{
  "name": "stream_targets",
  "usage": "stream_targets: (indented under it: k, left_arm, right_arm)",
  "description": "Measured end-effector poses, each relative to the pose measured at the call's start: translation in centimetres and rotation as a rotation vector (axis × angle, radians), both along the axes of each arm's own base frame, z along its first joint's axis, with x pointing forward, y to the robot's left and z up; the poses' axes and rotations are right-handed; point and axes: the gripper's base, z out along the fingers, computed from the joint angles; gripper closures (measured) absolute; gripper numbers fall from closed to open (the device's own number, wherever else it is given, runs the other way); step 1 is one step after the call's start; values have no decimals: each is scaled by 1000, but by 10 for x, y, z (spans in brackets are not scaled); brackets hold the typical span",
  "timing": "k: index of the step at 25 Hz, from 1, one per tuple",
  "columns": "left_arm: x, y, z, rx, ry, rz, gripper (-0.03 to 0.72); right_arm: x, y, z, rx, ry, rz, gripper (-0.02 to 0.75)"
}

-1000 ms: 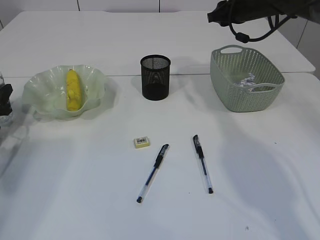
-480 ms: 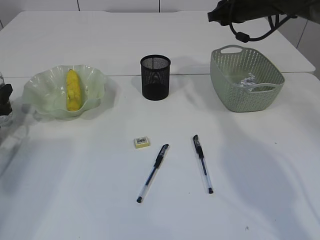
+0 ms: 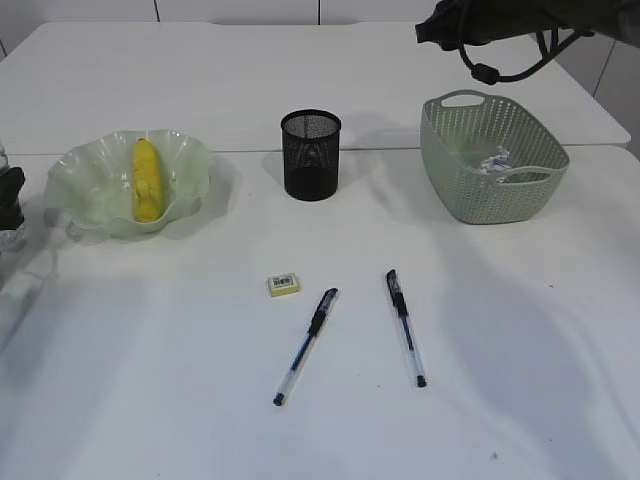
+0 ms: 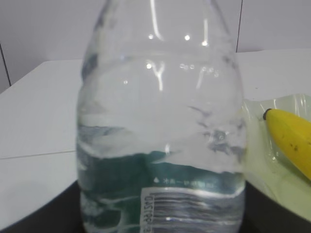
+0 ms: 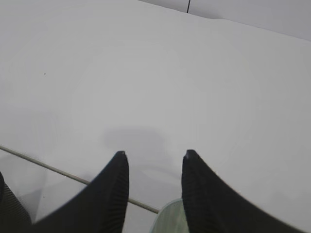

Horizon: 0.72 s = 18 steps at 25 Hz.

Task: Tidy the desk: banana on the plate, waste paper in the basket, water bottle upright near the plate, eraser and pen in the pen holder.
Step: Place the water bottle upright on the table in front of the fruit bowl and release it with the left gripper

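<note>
The water bottle (image 4: pixel 160 97), clear with a dark green label, stands upright and fills the left wrist view. My left gripper (image 4: pixel 160 216) is shut on its lower body, just left of the plate (image 3: pixel 190 165). The banana (image 3: pixel 146 180) lies in that wavy green plate. The waste paper (image 3: pixel 495 160) sits inside the basket (image 3: pixel 490 195). My right gripper (image 5: pixel 154 156) hangs open and empty above the basket's far rim (image 5: pixel 171 218). The eraser (image 3: pixel 284 284) and two pens (image 3: pixel 307 345) (image 3: pixel 405 327) lie on the desk (image 3: pixel 150 380). The black mesh pen holder (image 3: pixel 311 155) stands behind them.
The right arm (image 3: pixel 490 22) reaches in from the top right, above the basket. A seam between two tabletops (image 3: pixel 380 149) runs behind the pen holder. The left gripper body (image 3: pixel 10 195) shows only at the left edge of the exterior view.
The left gripper's body at the frame edge has not moved. Nothing else has visibly moved.
</note>
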Motion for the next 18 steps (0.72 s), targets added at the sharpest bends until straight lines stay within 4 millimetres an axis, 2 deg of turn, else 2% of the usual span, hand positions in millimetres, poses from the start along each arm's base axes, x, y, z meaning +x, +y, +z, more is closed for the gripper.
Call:
stream_targets:
  k: [18]
  left_arm:
    - [6,-6,1,2,1,0,288]
  right_arm:
    - [0,0,0,0,-1,-1,458]
